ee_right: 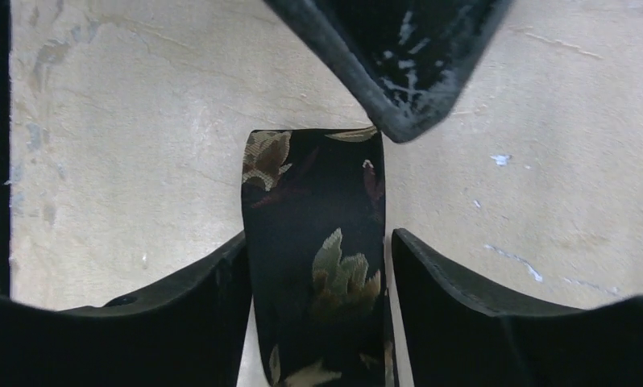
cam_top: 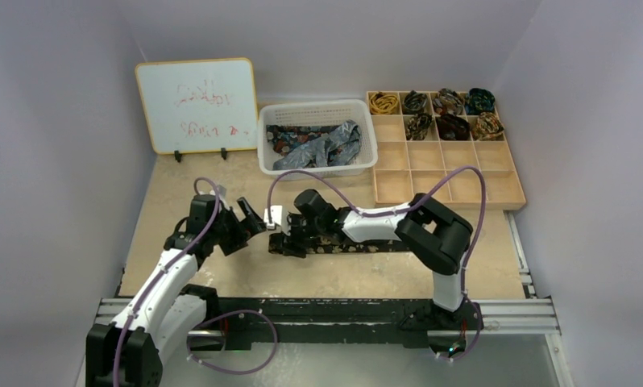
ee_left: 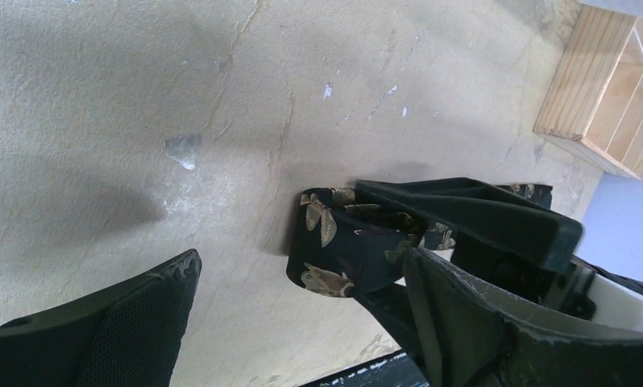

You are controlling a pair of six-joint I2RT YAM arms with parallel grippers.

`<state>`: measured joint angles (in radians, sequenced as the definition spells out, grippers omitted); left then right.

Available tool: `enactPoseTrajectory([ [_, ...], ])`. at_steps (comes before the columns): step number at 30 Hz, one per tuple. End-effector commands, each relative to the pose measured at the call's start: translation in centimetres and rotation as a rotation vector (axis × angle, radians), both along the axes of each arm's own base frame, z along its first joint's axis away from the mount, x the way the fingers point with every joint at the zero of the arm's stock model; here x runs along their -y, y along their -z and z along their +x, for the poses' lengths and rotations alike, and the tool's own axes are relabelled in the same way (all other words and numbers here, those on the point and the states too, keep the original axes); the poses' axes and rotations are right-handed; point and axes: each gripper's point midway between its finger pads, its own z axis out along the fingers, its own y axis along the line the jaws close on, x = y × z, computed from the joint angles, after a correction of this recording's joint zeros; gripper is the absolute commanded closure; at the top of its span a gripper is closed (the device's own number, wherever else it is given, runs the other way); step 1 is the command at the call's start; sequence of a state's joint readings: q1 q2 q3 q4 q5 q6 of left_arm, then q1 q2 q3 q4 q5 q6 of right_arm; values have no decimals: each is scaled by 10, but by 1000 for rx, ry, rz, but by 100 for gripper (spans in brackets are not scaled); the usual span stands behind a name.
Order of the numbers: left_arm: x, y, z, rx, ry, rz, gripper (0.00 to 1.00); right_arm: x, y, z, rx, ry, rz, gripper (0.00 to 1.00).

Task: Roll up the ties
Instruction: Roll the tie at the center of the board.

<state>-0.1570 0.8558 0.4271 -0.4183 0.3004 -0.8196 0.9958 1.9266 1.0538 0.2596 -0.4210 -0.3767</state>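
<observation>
A dark tie (cam_top: pixel 358 243) with gold-brown leaf motifs lies flat along the tabletop near the front. Its left end is folded over into a short loop (ee_left: pixel 334 242). My right gripper (cam_top: pixel 290 240) is down over that end. In the right wrist view its fingers (ee_right: pixel 320 235) sit just outside the two long edges of the tie (ee_right: pixel 314 193). My left gripper (cam_top: pixel 256 216) is open and empty just left of the tie's end. One of its fingers (ee_right: pixel 383 64) hangs over the tip of the fold. Its own view (ee_left: pixel 302 322) shows wide-spread jaws.
A white basket (cam_top: pixel 314 106) at the back holds several loose ties (cam_top: pixel 318 147). A wooden compartment tray (cam_top: pixel 447 165) at the back right holds several rolled ties (cam_top: pixel 451 125); its corner shows in the left wrist view (ee_left: pixel 600 105). A whiteboard (cam_top: pixel 196 105) stands at the back left. A metal rail (cam_top: pixel 342 310) runs along the near edge.
</observation>
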Motion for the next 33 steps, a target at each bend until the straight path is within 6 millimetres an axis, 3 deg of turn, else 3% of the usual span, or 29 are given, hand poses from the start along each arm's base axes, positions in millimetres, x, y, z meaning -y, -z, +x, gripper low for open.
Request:
enactPoseTrajectory([
  [1,-5,-5,3,30,-33,2,5,-4,-69,16,91,105,146,33],
  [7,-5,-10,3,59,-34,0,5,25,-131,32,109,351,339,25],
  [10,-5,-10,3,65,-31,-1,5,58,-151,40,25,589,490,3],
  [12,-4,-11,4,73,-26,-3,5,79,-162,42,-95,719,598,1],
  [16,-3,-8,4,85,-12,-7,5,104,-143,43,-494,962,644,1],
  [19,-1,-7,3,92,-2,-10,5,105,-116,36,-679,1024,541,3],
  [22,0,-4,3,98,11,-16,5,100,-112,29,-804,1027,600,11],
  [33,11,5,1,110,95,-49,5,72,-64,16,-931,1028,421,32],
])
